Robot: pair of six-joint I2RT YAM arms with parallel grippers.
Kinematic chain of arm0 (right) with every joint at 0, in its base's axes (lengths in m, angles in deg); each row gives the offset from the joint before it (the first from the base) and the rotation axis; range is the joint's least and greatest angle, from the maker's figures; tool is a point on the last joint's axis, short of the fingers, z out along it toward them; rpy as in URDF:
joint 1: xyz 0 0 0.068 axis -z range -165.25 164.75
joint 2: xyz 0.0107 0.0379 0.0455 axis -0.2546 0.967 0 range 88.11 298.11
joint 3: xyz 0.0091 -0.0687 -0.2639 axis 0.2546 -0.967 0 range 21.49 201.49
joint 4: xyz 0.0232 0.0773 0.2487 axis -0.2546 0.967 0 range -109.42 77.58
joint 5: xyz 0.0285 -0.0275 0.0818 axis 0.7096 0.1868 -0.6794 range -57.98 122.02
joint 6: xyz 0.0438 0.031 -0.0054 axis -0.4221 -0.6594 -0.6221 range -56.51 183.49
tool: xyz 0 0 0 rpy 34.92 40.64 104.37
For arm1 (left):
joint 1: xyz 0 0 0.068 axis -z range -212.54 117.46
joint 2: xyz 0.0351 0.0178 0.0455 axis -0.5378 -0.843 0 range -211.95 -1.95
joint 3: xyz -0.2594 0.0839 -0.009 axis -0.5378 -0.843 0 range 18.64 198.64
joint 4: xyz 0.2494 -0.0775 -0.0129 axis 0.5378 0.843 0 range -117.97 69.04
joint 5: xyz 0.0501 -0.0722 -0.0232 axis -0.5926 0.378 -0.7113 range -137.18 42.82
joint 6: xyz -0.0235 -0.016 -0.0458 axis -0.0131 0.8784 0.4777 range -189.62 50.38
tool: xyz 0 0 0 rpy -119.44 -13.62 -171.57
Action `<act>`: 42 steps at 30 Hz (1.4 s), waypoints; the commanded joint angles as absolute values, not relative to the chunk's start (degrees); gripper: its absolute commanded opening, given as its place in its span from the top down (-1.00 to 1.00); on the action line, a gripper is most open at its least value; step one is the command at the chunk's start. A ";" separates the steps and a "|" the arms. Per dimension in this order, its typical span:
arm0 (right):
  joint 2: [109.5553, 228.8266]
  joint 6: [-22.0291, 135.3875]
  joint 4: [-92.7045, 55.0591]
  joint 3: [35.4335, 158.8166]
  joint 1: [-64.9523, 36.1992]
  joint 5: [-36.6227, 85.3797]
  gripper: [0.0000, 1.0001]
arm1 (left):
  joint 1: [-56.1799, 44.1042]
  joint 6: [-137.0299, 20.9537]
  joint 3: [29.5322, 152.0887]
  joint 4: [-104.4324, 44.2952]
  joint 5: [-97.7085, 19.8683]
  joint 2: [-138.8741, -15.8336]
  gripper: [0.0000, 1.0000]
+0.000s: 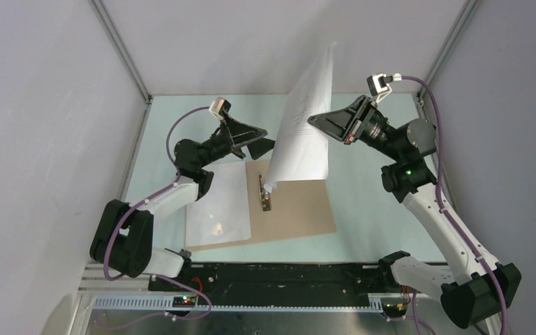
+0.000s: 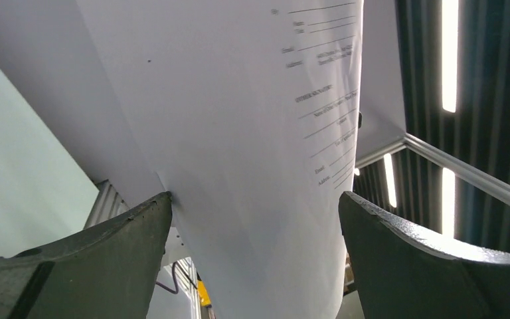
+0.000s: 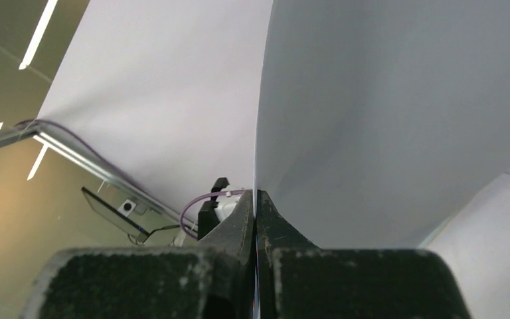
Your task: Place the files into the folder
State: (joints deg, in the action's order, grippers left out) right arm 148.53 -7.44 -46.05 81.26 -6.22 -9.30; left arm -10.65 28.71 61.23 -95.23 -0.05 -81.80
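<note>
The files (image 1: 307,118), white printed sheets, hang upright in the air above the folder. My right gripper (image 1: 315,121) is shut on their right edge; in the right wrist view its jaws (image 3: 256,199) pinch the sheet edge (image 3: 372,119). The tan-brown folder (image 1: 300,209) lies open on the table, with its metal clip (image 1: 265,192) at the spine and its glossy clear sleeve (image 1: 218,202) on the left half. My left gripper (image 1: 269,145) is open at the sheets' lower left. In the left wrist view the sheets (image 2: 239,133) hang between its spread fingers (image 2: 126,252).
The table (image 1: 377,209) is pale green, bounded by white walls and metal frame posts (image 1: 122,52) at the back corners. A black rail (image 1: 279,276) with the arm bases runs along the near edge.
</note>
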 commanded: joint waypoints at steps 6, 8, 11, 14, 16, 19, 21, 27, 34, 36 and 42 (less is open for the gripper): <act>149.78 -4.40 -48.04 90.56 -11.19 -10.00 1.00 | -10.74 34.74 60.98 -104.35 0.97 -81.72 -0.99; 150.40 -4.60 -48.36 91.00 -11.88 -10.11 1.00 | -10.73 34.94 61.35 -104.72 1.03 -81.56 -0.99; 151.14 -4.62 -48.82 91.65 -13.10 -9.92 1.00 | -10.73 35.43 62.11 -104.89 1.34 -81.48 -0.99; 151.88 -3.11 -45.73 92.56 -13.59 -10.33 1.00 | -10.72 36.28 62.82 -105.87 1.45 -81.24 -0.99; 151.46 -0.83 -41.50 92.51 -13.59 -10.34 1.00 | -10.81 37.15 63.13 -106.52 1.50 -80.68 -0.99; 149.64 3.07 -36.63 90.49 -12.69 -9.79 1.00 | -10.90 38.39 63.43 -107.09 1.40 -79.57 -0.99; 148.00 5.11 -32.30 89.05 -11.00 -9.55 1.00 | -11.09 38.85 63.52 -107.16 1.30 -78.84 -0.99; 144.87 13.60 -15.61 87.40 -5.92 -10.34 1.00 | -11.13 39.31 62.87 -107.19 1.11 -76.97 -0.99; 144.00 24.16 -2.37 85.35 -5.75 -11.09 1.00 | -11.05 32.48 59.53 -99.09 3.21 -75.25 -0.82; 143.36 25.39 -0.82 84.08 -5.81 -10.65 1.00 | -10.81 28.40 57.47 -94.24 3.69 -74.06 -0.63; 140.52 24.15 -4.41 74.12 -7.11 -9.42 1.00 | -10.31 17.80 50.98 -83.92 3.51 -71.73 0.12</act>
State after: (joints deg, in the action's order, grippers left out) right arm 142.92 22.68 -3.47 78.79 -5.87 -9.67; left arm -10.65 28.05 53.36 -91.89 2.49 -74.22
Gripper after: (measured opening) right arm 0.009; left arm 0.512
